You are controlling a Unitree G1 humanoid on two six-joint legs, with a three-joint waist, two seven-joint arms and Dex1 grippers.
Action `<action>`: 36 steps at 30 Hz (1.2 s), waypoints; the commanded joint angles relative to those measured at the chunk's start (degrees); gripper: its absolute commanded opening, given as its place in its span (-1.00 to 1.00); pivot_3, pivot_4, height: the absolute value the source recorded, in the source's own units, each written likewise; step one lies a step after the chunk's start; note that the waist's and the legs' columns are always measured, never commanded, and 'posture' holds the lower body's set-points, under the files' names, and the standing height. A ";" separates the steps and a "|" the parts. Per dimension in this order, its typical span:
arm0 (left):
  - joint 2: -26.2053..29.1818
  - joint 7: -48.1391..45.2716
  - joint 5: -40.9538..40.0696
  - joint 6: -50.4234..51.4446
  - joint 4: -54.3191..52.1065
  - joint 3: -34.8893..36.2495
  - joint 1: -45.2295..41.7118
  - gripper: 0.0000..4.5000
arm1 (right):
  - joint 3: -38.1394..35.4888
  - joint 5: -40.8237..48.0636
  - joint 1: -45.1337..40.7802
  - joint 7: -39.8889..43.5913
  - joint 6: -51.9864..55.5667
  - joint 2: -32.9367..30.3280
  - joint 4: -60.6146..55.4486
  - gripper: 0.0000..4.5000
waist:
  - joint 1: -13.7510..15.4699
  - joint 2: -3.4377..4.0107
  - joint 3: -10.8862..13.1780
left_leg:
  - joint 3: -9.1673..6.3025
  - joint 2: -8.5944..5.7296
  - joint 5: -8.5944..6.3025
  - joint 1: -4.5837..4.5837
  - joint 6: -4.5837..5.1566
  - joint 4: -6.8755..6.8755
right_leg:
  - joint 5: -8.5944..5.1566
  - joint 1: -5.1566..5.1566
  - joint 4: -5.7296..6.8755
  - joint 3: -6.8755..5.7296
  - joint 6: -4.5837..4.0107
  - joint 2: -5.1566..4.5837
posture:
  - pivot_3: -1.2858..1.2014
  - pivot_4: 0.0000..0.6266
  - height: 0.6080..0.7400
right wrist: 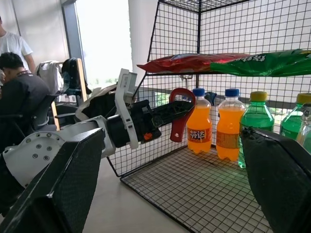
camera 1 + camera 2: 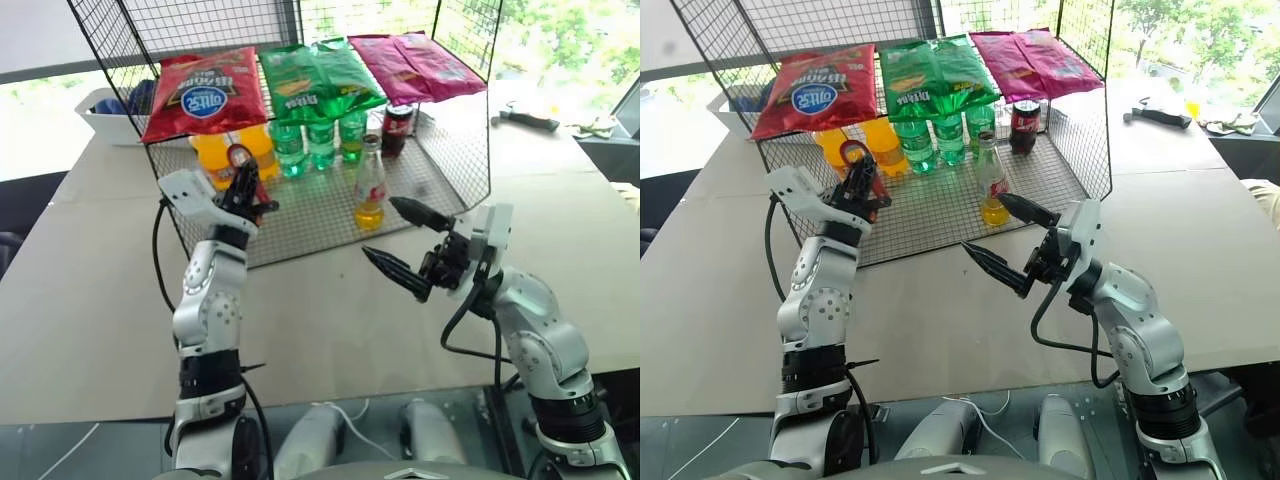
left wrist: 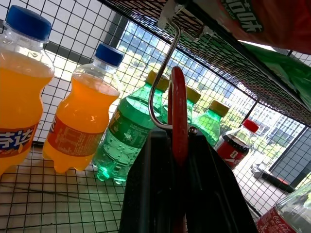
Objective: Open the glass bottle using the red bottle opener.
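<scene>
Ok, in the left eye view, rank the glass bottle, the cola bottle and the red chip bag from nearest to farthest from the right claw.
1. The glass bottle, on the rack floor just beyond the open right claw.
2. The cola bottle, deeper in the rack.
3. The red chip bag, on the upper shelf, far across on the left side.

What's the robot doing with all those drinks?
It's getting ready to open the glass bottle, which stands on the wire shelf with its cap on. Its left gripper is shut on the red opener. Its right gripper is open near the bottle, not touching it.
</scene>
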 commanded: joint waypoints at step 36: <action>2.90 -19.75 -39.02 31.95 -11.37 -9.31 9.95 -0.95 | -7.73 39.56 -10.74 -23.47 55.43 -1.62 -2.82 1.00 | -0.09 -0.01 0.01 | 0.03 0.02 -0.01 0.02 0.01 -0.03 | -0.01 0.00 -0.02 0.04 -0.03 0.00 | 0.03 -0.52 1.00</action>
